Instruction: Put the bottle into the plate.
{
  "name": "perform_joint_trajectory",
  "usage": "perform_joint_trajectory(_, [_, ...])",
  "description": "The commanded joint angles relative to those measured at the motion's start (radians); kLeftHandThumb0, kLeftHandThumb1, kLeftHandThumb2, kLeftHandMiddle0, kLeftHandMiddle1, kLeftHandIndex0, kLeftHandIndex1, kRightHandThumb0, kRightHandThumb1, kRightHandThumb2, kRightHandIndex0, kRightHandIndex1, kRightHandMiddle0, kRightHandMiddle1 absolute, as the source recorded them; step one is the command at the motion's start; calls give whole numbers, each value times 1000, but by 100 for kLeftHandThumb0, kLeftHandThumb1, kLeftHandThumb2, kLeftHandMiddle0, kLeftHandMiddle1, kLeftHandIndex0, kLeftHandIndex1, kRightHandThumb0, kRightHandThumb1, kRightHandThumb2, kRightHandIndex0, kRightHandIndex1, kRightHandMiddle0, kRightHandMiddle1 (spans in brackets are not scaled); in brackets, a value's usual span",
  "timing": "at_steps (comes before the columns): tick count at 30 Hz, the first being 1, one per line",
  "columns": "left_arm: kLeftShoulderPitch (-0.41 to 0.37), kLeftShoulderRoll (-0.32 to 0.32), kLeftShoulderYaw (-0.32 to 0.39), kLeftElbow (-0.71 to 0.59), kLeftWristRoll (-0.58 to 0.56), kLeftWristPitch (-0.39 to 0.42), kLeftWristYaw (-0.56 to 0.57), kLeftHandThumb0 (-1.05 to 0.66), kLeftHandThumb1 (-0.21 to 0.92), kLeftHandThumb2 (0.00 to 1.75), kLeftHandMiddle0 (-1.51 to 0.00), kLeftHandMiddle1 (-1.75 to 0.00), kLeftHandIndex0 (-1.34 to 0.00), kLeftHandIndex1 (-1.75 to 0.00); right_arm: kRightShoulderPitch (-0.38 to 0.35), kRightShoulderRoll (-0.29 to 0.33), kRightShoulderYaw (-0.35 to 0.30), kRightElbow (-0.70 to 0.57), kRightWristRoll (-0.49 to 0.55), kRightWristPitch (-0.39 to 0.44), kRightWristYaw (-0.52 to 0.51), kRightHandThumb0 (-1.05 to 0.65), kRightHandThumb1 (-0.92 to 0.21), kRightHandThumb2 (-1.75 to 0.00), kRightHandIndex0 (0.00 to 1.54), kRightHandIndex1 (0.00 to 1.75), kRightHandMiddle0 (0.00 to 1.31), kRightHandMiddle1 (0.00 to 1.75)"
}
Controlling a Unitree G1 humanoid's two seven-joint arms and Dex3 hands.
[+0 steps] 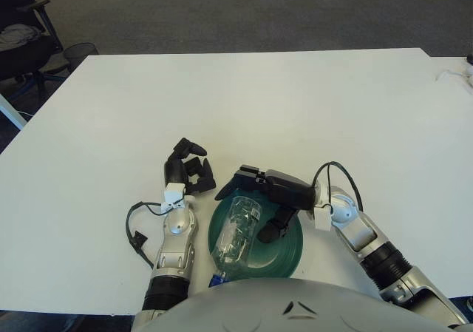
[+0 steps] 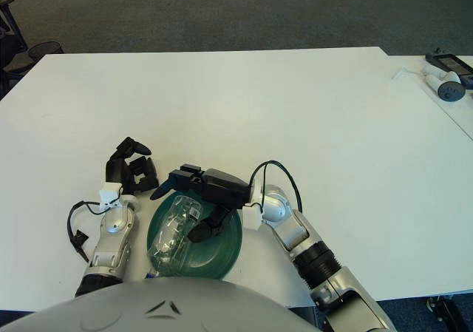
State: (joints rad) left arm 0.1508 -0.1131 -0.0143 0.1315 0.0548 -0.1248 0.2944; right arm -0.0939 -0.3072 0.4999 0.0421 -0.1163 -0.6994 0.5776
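1. Before me stretches a white table [image 1: 295, 103], wide and bare across most of its top.
2. Beyond its far edge lies grey carpet floor [image 1: 244, 14].
3. At my far left stands a dark office chair [image 1: 22, 43], with a pale cloth on its seat.
4. Just beside that chair sits a black mesh bin [image 1: 80, 51].
5. Off my far right, on a neighbouring white surface, lie a small grey device [image 2: 448, 88] and a white cable [image 2: 406, 75].
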Motion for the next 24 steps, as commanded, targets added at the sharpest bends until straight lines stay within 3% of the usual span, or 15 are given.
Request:
perform_joint_trajectory(1, [28,-30,11,23,-18,38,-3,-54,15,152,-130,-175,-75,-175,-7,3,-5,4,27,18,8,-85,-92,-71,3,98,0,89])
perform_joint_trajectory(16, [22,-27,19,42,-30,6,-5,-54,15,152,-131,-175,-74,-175,-14,24,-22,19,64,51,8,-86,-92,-72,7,95,0,91])
perform_joint_trajectory(20, [22,-24,15,46,-9,-9,12,-55,14,154,-131,-175,-76,-175,-76,1,-95,27,195,105,58,-83,-92,-65,5,93,0,90])
perform_joint_trajectory(24, [27,-24,11,34,-1,-20,9,-55,13,155,-131,-175,-76,-175,-76,48,-179,29,327,168,37,-82,-92,-55,4,96,0,97])
